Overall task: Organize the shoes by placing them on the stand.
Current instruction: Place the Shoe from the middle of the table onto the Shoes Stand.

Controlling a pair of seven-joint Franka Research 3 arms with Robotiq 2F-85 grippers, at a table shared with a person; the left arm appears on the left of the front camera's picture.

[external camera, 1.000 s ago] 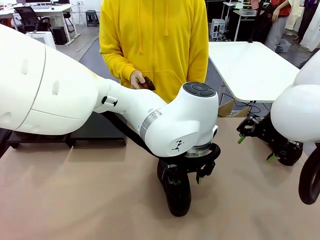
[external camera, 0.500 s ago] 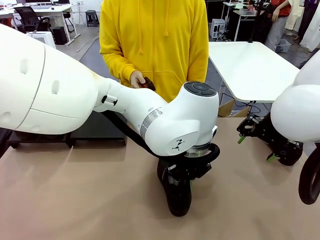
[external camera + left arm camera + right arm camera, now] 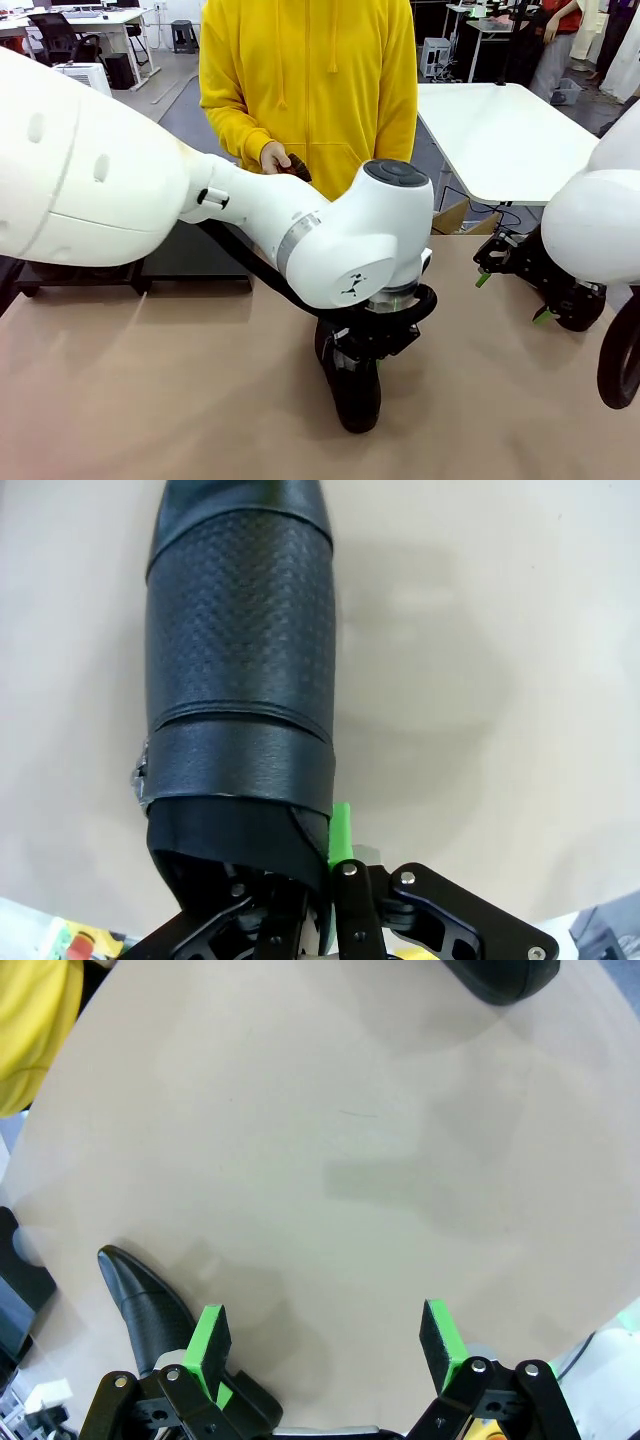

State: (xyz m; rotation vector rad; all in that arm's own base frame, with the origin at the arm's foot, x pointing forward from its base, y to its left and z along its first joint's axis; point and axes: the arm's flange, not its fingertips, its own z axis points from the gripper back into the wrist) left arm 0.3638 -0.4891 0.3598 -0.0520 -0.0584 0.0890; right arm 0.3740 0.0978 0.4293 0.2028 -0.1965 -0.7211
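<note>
Your left gripper (image 3: 322, 842) is clamped on the heel-end rim of a black dress shoe (image 3: 240, 650), with one green pad (image 3: 341, 830) outside the leather. The shoe stretches straight ahead of the fingers, lying on the beige table (image 3: 150, 400). Your right gripper (image 3: 323, 1320) stands wide open above the tabletop. The stand (image 3: 185, 260) sits well apart, to the left gripper's far left.

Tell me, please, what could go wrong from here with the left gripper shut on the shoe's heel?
The left gripper pinches the shoe only at its heel rim, so the long toe end may sag or slip out on lifting. The stand lies behind the left arm, near the person's hand; a wide swing could pass close to it.
</note>
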